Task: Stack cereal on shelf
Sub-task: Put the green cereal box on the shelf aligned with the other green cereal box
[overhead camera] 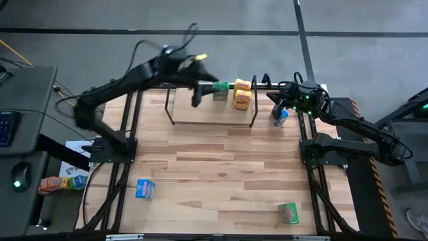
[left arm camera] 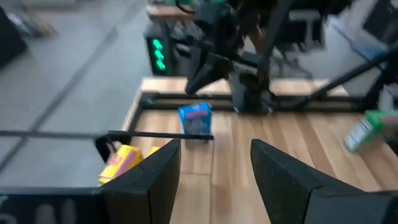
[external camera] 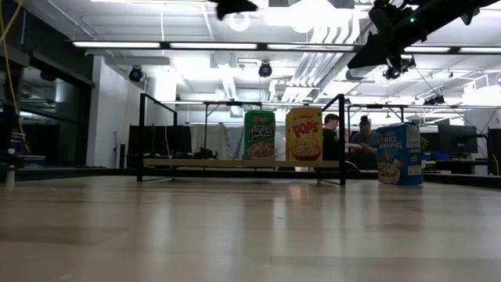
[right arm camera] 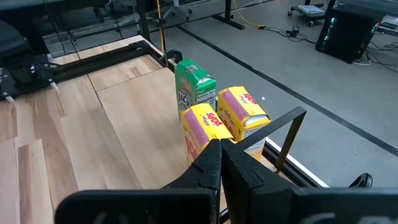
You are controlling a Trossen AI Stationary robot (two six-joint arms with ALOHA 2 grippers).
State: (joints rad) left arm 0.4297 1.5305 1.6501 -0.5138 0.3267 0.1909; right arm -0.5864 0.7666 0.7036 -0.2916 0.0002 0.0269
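Cereal boxes (overhead camera: 242, 95), three shelved, three elsewhere

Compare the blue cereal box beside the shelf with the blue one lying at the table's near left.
The blue box beside the shelf stands upright just off the shelf's right end, under the right claw. The near-left blue box lies flat, far from either claw. Both are small blue cereal boxes, neither on the shelf.
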